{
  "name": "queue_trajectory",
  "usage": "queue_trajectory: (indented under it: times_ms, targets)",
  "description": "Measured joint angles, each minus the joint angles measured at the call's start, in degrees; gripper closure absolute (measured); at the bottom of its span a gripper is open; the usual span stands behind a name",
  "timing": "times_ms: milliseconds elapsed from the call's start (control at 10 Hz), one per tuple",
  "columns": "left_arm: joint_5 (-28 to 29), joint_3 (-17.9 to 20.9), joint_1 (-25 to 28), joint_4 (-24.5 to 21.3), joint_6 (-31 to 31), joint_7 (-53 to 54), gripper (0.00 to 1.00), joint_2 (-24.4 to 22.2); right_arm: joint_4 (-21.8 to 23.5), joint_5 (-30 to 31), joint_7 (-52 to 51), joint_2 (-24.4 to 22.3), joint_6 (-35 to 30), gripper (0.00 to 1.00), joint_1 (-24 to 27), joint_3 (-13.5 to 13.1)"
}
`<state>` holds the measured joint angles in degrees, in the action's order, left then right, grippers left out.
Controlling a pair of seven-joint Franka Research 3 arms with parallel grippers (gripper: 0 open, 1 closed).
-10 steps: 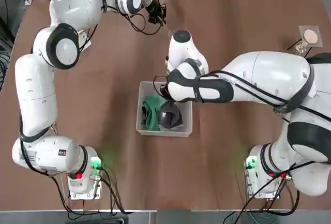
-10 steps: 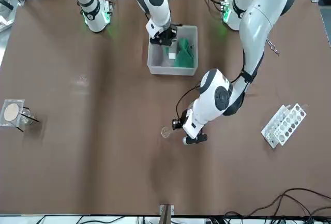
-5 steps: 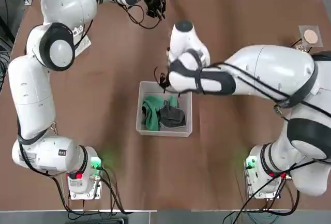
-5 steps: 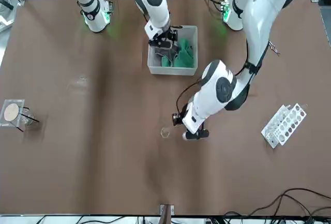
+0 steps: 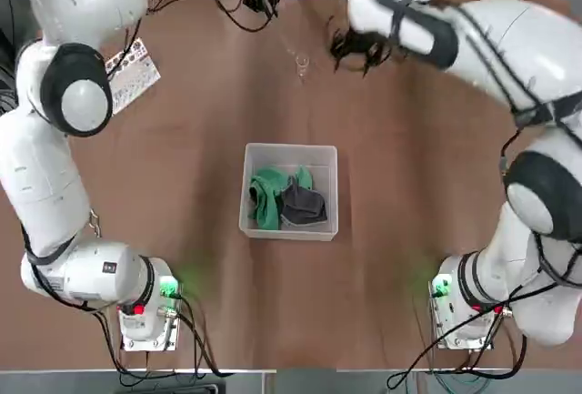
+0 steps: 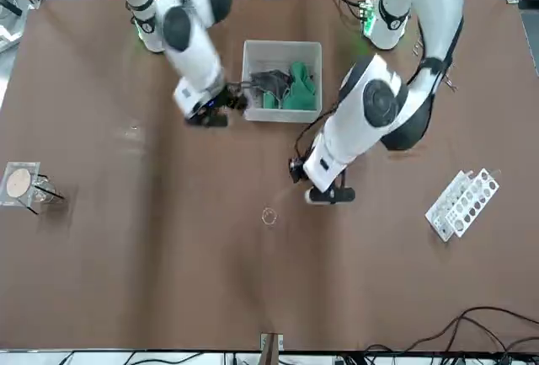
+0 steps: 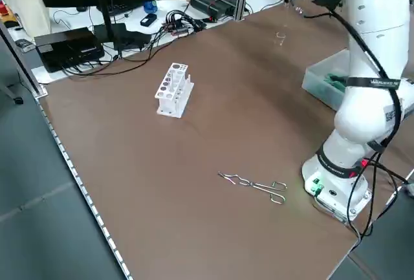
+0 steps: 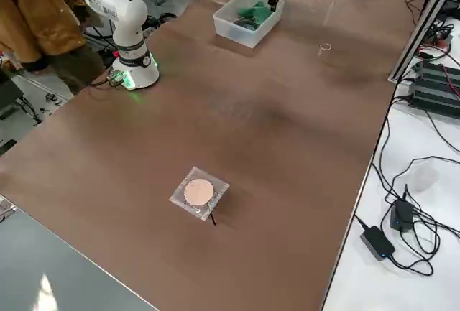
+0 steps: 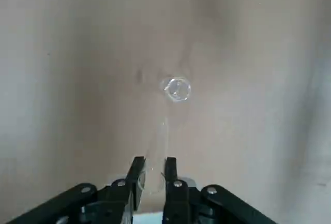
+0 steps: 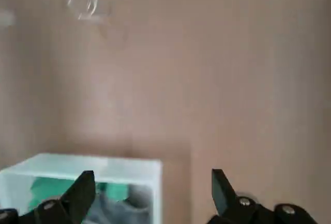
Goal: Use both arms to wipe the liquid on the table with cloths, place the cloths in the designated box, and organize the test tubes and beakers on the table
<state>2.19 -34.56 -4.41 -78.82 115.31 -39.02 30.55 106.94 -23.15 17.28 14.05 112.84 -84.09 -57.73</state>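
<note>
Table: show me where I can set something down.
Free: table between rack and tongs; also between pale disc and glass ring. Crowded: around that ring and the box, with left gripper, gripping a clear tube, and right gripper near.

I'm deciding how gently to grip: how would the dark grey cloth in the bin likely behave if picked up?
The dark grey cloth would probably hang floppy, since it lies in loose folds. It seems light, being thin and small beside the bin. It might drag the green cloth along, as the two lie bunched together.
</note>
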Motion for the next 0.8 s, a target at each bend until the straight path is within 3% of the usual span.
queue_trajectory:
  times_ms: [100, 200, 500, 700, 800]
  targets:
    - [0.2, 0.2, 1.6, -0.9, -1.5, 0.1, 0.79, -2.3, 0.1, 0.0, -8.2, 0.0, -0.1, 0.01, 2.0, -2.9]
    - [0.8, 0.9, 3.2, -2.4, -2.2, 0.8, 0.79, -4.3, 0.1, 0.1, -15.5, 0.0, -0.3, 0.01, 5.4, -3.8]
    - [1.3, 8.4, 4.7, -8.7, -2.5, 6.5, 0.79, -10.4, 0.0, 0.1, -39.8, 0.2, -0.6, 0.01, 19.0, -4.1]
    - [1.3, 14.3, 4.9, -12.9, -2.7, 12.4, 0.79, -14.5, -1.0, -0.1, -45.8, 0.3, -0.2, 0.01, 21.9, -3.6]
    - [1.3, 17.1, 5.1, -14.4, -3.2, 16.8, 0.79, -16.0, -2.1, -0.4, -47.0, 0.6, 1.4, 0.01, 21.8, -1.8]
